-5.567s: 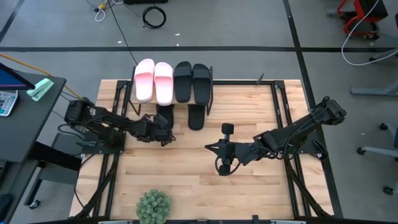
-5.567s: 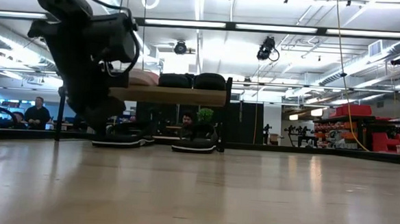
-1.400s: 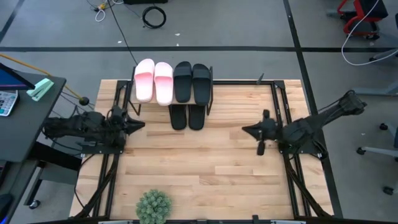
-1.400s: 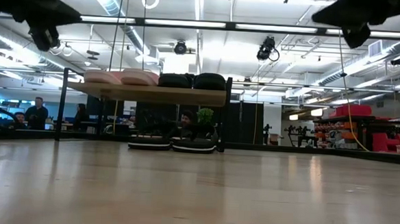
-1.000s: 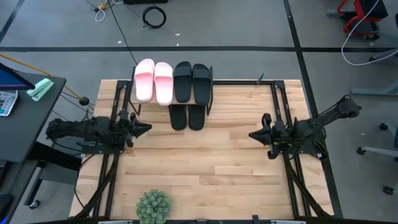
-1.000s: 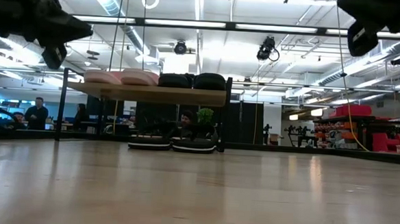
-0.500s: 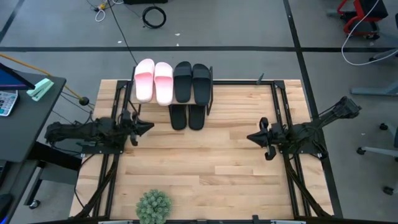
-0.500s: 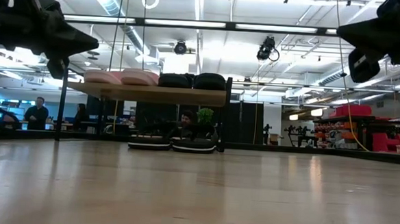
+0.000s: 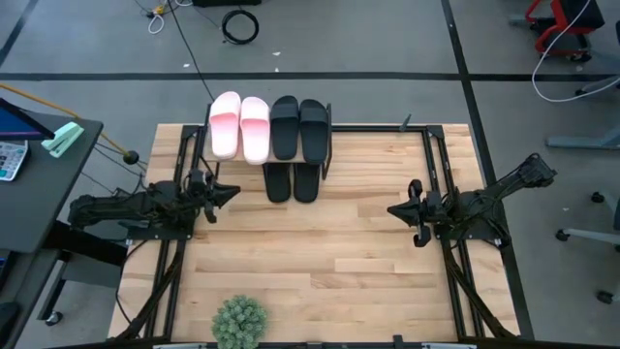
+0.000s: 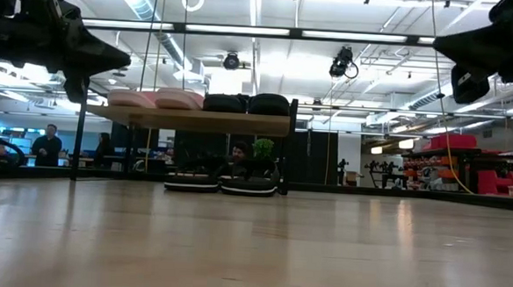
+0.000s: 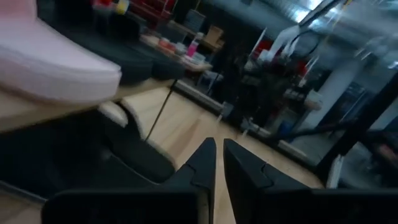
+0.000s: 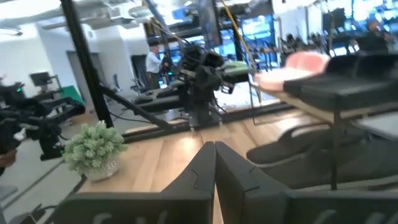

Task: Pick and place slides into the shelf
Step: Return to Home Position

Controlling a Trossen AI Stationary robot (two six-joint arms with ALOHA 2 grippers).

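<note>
Slides: upper centre of the high view; pink pair (image 9: 239, 126) and wide black pair (image 9: 298, 126) on the shelf (image 10: 200, 120), thinner black pair (image 9: 293, 181) side by side beneath.
Change: seconds ago the left gripper (image 9: 230, 192) was at the lower pair; both arms have since pulled back to the frame's sides.
Left gripper: fingers nearly together, holding nothing.
Right gripper (image 9: 395, 210): closed, empty (centre right).
Meaning: placing looks finished; only parking remains.
</note>
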